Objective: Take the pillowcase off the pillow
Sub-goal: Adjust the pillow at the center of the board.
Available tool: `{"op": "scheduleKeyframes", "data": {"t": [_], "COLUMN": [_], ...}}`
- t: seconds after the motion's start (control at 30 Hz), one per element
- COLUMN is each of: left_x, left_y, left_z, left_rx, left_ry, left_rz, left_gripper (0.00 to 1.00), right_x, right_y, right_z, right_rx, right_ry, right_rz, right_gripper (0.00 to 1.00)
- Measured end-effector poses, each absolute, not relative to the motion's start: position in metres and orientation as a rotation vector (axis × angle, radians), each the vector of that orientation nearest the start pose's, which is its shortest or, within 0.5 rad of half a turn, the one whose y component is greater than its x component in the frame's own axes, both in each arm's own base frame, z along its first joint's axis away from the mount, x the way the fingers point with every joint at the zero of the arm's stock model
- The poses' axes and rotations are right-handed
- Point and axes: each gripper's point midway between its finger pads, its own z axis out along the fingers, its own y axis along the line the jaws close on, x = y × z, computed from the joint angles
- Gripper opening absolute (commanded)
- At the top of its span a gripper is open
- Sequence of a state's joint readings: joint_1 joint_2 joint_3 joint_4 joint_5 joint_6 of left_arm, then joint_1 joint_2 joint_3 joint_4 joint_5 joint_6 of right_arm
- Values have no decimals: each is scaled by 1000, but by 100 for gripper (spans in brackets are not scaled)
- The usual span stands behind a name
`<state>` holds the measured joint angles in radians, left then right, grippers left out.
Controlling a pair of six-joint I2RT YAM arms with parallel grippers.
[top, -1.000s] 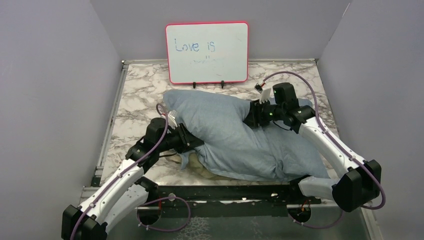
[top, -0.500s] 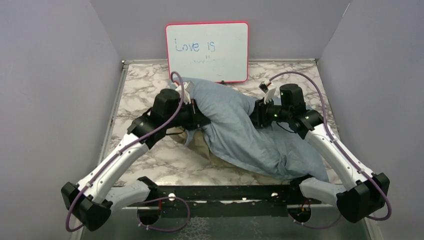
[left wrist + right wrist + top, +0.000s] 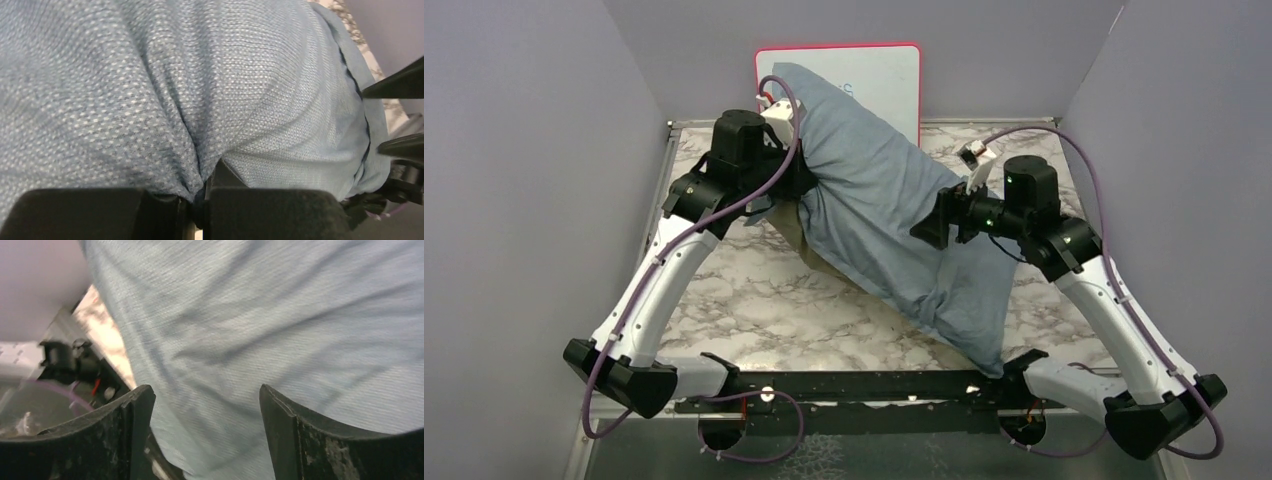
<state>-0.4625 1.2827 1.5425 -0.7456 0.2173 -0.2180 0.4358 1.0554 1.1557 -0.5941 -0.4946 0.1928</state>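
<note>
Left claw (image 3: 199, 192) clamped on a fold of the blue-grey pillowcase (image 3: 884, 220); right claw (image 3: 206, 410) stands apart, the cloth just ahead of it

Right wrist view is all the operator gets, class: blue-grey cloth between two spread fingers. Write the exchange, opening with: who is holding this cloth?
Observer: The left hand, shut on a fold of the pillowcase.
Operator: Is it lying flat?
Observer: No, its far end is raised off the table, covering part of the whiteboard.
Operator: Where is my hand on it?
Observer: The right hand is midway along its right side, seen from above.
</note>
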Motion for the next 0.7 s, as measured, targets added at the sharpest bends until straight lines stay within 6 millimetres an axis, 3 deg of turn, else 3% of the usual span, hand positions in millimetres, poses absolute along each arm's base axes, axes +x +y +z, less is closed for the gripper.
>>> {"op": "scheduleKeyframes", "data": {"t": [0.2, 0.33, 0.37, 0.5, 0.6, 0.7], "left_x": [305, 289, 286, 278, 274, 272], "left_y": [-189, -185, -184, -181, -180, -177], "left_z": [335, 326, 324, 314, 305, 300], "left_rx": [444, 493, 497, 513, 518, 515], "left_ry": [2042, 2042, 2043, 2058, 2073, 2083], "left_rz": [-589, -594, -596, -604, -605, -602], "left_gripper": [0, 0, 0, 0, 0, 0], "right_x": [283, 320, 327, 353, 367, 371], "right_y": [173, 159, 165, 160, 170, 186], "right_z": [301, 284, 270, 242, 236, 244], "right_rx": [-335, -252, -287, -317, -427, -554], "right_ry": [2077, 2156, 2205, 2309, 2302, 2237], "right_rz": [553, 426, 459, 484, 590, 706], "right_gripper": [95, 100, 100, 100, 100, 100]}}
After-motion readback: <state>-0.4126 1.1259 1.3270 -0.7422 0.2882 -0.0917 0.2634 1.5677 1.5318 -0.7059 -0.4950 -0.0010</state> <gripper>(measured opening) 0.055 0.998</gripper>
